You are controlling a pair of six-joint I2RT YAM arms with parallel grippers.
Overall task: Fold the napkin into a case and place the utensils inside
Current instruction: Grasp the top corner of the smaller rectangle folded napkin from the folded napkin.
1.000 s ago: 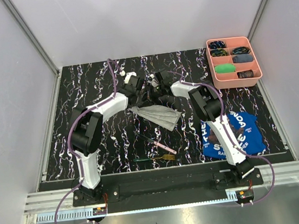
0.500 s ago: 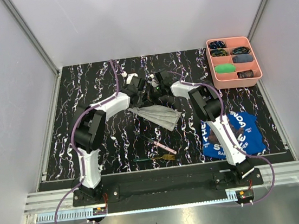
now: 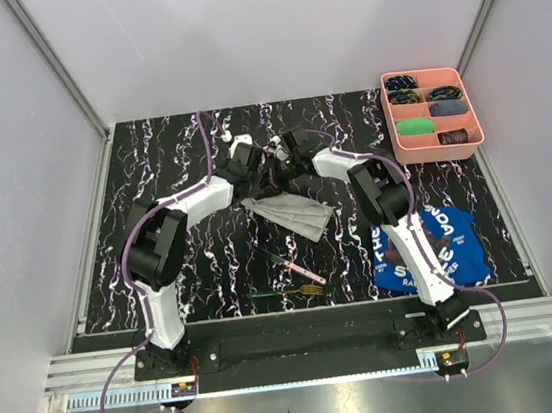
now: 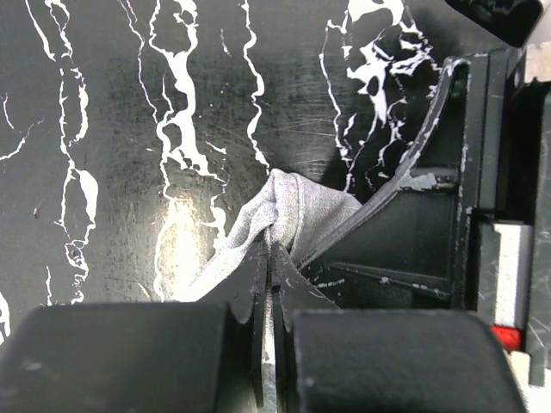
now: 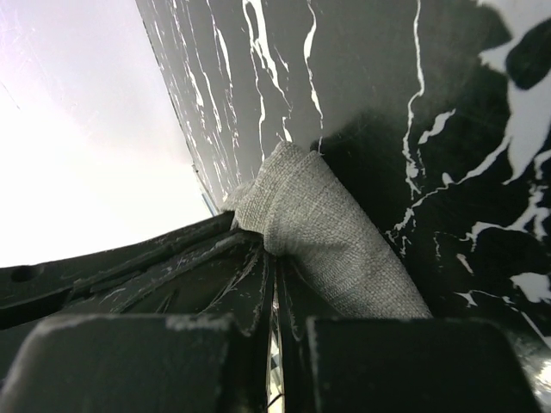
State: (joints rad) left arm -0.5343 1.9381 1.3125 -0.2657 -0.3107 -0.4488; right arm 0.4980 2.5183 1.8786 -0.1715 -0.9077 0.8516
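Now the left gripper [image 4: 269, 251] has closed since a second ago, pinching the thin light grey cloth napkin [image 4: 297, 205]; the right gripper [image 5: 274, 262] is unchanged, clamped on the same cloth.

left gripper [image 4: 269, 251] now tight on napkin [image 4: 297, 205]

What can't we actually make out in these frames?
- Left wrist: the left gripper is shut on a bunch of the napkin. The rest of the cloth is hidden behind its own fingers.
- Right wrist: the right gripper likewise. How the cloth is folded is unreadable.
- Top view: where the grippers bite the napkin, because they cover its far edge.
- Top view: the pink tray contents are too small to identify.
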